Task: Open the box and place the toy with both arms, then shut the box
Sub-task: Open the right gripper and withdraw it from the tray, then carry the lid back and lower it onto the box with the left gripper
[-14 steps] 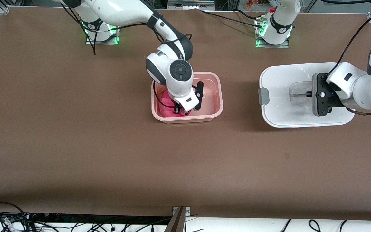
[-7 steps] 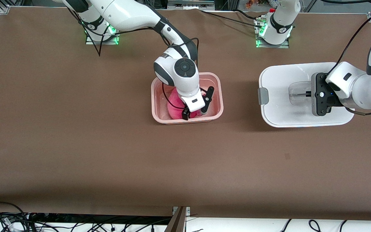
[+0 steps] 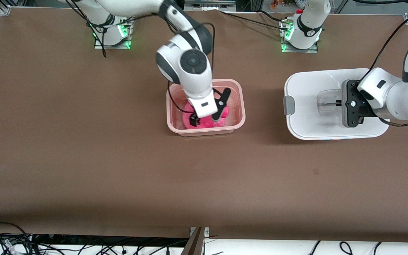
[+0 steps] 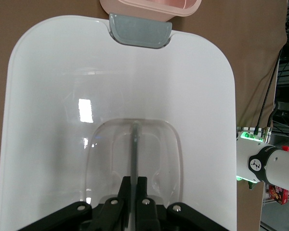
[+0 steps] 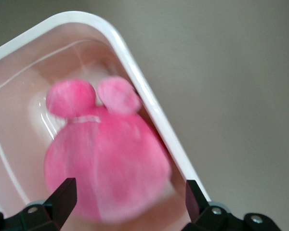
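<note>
- Sitting open on the brown table: the pinkish tub of the box, used below as the landmark for every place.
- Lying inside the tub, on its floor: the hot-pink toy, two rounded ears pointing toward one tub corner, touched by nothing.
- Hanging over the tub, straight above the toy: the right gripper, jaws spread wide, empty, one fingertip to either side of the plush and clear of it.
- Reaching in from the base at the top edge of the table: the right arm, its wrist covering part of the tub's rim.
- Held up in the air above the table, well apart from the tub toward the left arm's end: the white lid, level with the tub in distance from the front camera.
- Facing the tub from the lid's short edge: one grey clip.
- Clamped tight on the thin bar of the clear recessed handle in the lid's centre: the left gripper.
- Showing past the lid's clip in the left wrist view: a corner of the tub.
</note>
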Controlling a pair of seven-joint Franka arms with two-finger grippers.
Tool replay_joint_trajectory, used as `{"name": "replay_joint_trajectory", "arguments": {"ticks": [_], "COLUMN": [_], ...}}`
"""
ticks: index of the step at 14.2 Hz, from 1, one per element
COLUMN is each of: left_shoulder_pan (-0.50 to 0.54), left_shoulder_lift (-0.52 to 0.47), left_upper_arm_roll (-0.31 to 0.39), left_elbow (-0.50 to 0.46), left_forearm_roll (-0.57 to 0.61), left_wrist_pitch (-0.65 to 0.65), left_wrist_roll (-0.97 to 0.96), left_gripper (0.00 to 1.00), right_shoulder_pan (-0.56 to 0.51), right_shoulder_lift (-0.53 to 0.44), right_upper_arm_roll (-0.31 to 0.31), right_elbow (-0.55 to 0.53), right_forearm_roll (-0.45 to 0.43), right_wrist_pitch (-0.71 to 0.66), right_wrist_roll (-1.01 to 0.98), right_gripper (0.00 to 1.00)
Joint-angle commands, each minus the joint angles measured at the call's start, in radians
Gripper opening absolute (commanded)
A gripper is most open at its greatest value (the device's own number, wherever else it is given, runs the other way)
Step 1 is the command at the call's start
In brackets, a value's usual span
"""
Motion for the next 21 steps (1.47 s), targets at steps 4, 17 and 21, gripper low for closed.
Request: {"name": "replay_joint_trajectory", "arguments": {"ticks": [4, 17, 21], "left_shoulder_pan": [-0.121, -0.618, -0.657], "left_shoulder_lift": [0.002, 0.208, 0.245], "left_upper_arm_roll": [-0.012, -0.004, 0.001], "left_elbow": [0.006, -0.072, -0.095], "left_forearm_roll": [0.008, -0.013, -0.007], "left_wrist_pitch": [0.069, 0.592, 0.646], "left_wrist_roll": [-0.030, -0.508, -0.575], "left_gripper": [0.00, 0.00, 0.00], "right_shoulder_pan": [-0.217, -0.235, -0.235], "right_shoulder_lift": [-0.213, -0.575, -0.551], "right_upper_arm_roll": [-0.006, -0.460, -0.461], "right_elbow": [-0.029, -0.356, -0.356], "right_forearm_roll": [0.023, 0.187, 0.155], "right_wrist_pitch": [-0.162, -0.302, -0.282], "right_wrist_roll": [0.002, 0.098, 0.157], "right_gripper": [1.00, 1.00, 1.00]}}
